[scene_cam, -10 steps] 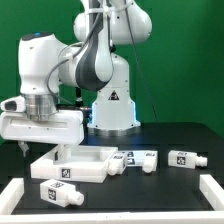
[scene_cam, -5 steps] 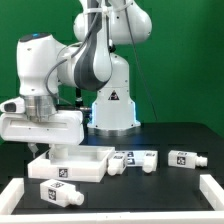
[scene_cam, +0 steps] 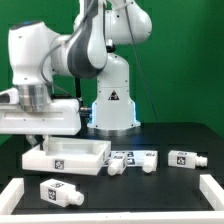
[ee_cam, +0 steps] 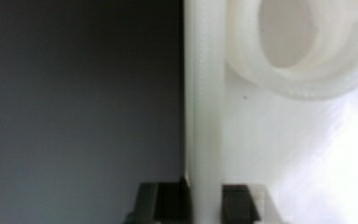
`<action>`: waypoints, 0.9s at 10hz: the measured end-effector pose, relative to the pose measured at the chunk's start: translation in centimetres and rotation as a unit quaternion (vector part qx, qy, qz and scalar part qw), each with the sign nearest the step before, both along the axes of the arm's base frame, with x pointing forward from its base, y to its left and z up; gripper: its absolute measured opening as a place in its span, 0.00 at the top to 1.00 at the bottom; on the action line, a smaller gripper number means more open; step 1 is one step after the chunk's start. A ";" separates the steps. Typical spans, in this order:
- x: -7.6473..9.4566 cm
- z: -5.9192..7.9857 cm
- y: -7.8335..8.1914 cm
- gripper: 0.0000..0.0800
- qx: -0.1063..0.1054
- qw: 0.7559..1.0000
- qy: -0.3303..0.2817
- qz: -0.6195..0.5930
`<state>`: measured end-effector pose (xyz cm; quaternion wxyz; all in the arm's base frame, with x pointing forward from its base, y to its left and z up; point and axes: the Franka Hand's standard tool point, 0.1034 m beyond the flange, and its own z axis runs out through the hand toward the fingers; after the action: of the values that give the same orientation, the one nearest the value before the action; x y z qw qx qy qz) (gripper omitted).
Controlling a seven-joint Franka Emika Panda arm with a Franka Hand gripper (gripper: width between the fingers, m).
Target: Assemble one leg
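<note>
Rising since a second ago, your arm is lifting the white tabletop (scene_cam: 85,165) at centre left, its gripper (ee_cam: 201,200) clamping the rim. One leg (scene_cam: 58,190) is lying loose lower left, three other legs (scene_cam: 147,160) right of centre; none is fitted yet.

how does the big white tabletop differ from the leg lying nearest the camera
The tabletop is a wide, flat, rimmed square; the leg is a small stubby block. The tabletop is clamped at its rim by the gripper; the leg lies free on the table. Both are white with black-and-white tags.
</note>
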<state>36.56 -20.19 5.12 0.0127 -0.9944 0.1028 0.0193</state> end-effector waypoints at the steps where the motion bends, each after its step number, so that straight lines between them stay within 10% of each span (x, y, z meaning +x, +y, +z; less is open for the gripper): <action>1: 1.2 1.9 1.0 0.93 0.011 1.000 -0.004 0.006; 4: 5.7 5.1 4.4 0.93 0.021 1.000 -0.007 -0.002; 9: 13.9 1.6 11.3 0.93 0.017 0.999 -0.002 0.051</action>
<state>50.46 -8.92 6.74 0.0286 -0.9981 0.0513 0.0194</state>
